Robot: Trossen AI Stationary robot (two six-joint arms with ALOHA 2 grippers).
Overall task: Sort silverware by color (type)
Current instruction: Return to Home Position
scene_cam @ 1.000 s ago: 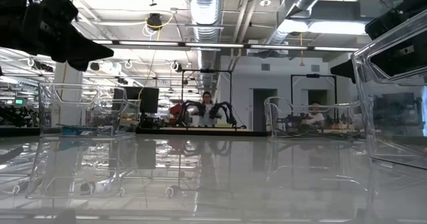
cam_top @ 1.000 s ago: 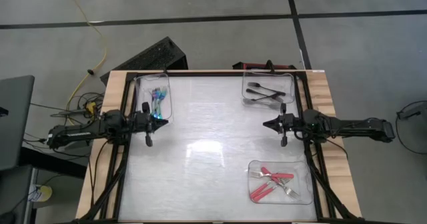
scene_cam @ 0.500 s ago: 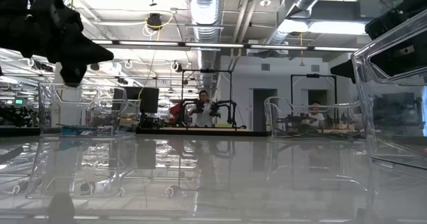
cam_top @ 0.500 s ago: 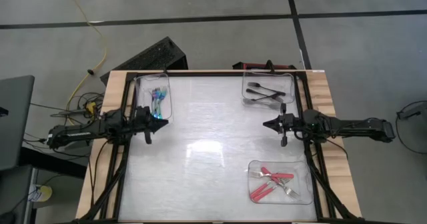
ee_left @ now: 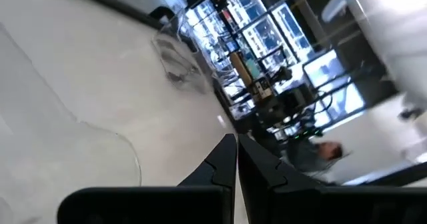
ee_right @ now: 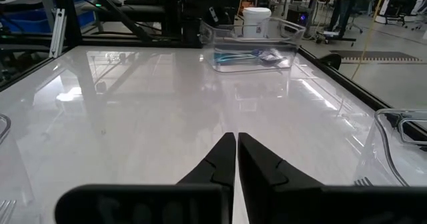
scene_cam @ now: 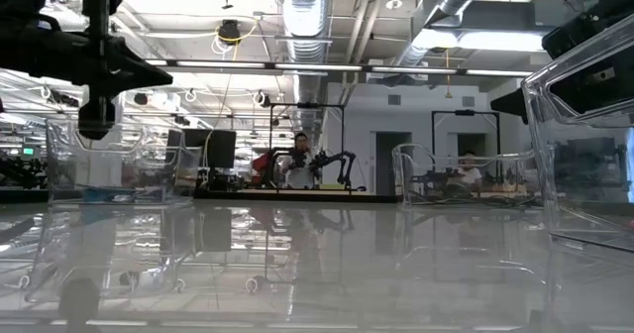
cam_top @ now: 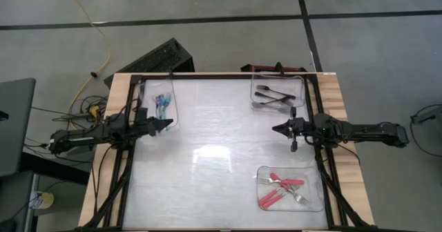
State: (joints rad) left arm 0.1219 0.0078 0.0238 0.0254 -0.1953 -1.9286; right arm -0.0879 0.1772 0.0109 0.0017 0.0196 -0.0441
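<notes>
The silverware lies in three clear trays. Blue-handled forks (cam_top: 161, 103) fill the far left tray, black forks (cam_top: 273, 95) the far right tray, and red-handled forks (cam_top: 282, 189) the near right tray. My left gripper (cam_top: 169, 123) is shut and level, its tip by the near right corner of the blue forks' tray (cam_top: 144, 94). My right gripper (cam_top: 275, 128) is shut and hovers between the two right trays, pointing toward the table's left. Its wrist view shows the shut fingers (ee_right: 237, 141) and, far off, the blue forks (ee_right: 247, 57). My left gripper (ee_left: 235, 147) has its shut tip close to the blue forks' tray; I cannot tell whether it touches the tray. My right gripper touches nothing.
The white tabletop (cam_top: 214, 156) between the trays is bare and glossy. Black frame rails (cam_top: 128, 184) run along the left and right edges. The near right tray's wall (scene_cam: 584, 155) stands large in the low view. A person shows far off in the room behind.
My left gripper has rolled about its long axis, so its wrist camera no longer points toward the near edge, and its tip has stayed almost in place. The blue forks' tray has shifted slightly leftward in the low view. The right arm has kept still.
</notes>
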